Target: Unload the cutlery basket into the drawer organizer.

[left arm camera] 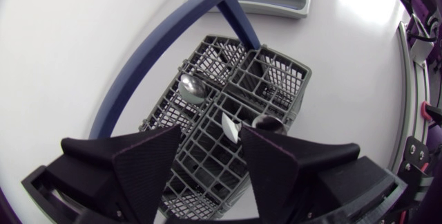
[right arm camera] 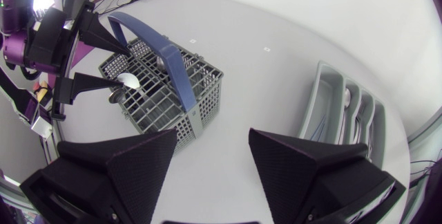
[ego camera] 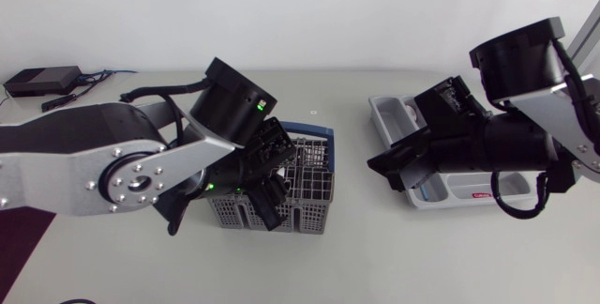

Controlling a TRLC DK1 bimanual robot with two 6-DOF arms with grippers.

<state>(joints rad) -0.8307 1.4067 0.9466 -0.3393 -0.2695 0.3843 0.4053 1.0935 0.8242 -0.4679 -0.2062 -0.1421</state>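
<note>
Cutlery basket (ego camera: pixel 314 187), grey mesh with a blue handle (ego camera: pixel 317 133), stands on the pale tabletop (ego camera: pixel 375 257) just left of the frame's middle in the head view. The left arm (ego camera: pixel 103 159) comes in from the left edge and bends down over the basket, hiding its left half. In the left wrist view the left jaws stand apart above the basket (left arm camera: pixel 276 79), clamping nothing. Below the gap between them a pale pointed piece (left arm camera: pixel 231 128) sticks up from a compartment. Just beside it sits 1 round spoon bowl (left arm camera: pixel 268 122), close to the tip of 1 jaw. A 2nd spoon bowl (left arm camera: pixel 192 88) shows further ahead, near the handle's foot.

The drawer organizer (ego camera: pixel 398 116), a grey tray with long slots, lies right of middle in the head view. The right arm (ego camera: pixel 506 144) reaches in from the right edge and covers much of it. The right wrist view shows the right jaws apart and holding nothing, over bare tabletop between the basket (right arm camera: pixel 159 99) and the organizer (right arm camera: pixel 338 110). Some cutlery (right arm camera: pixel 347 98) already lies in several of the organizer's slots, though I cannot tell what kind.

A black box (ego camera: pixel 42 81) with cables sits at the upper left of the head view.
</note>
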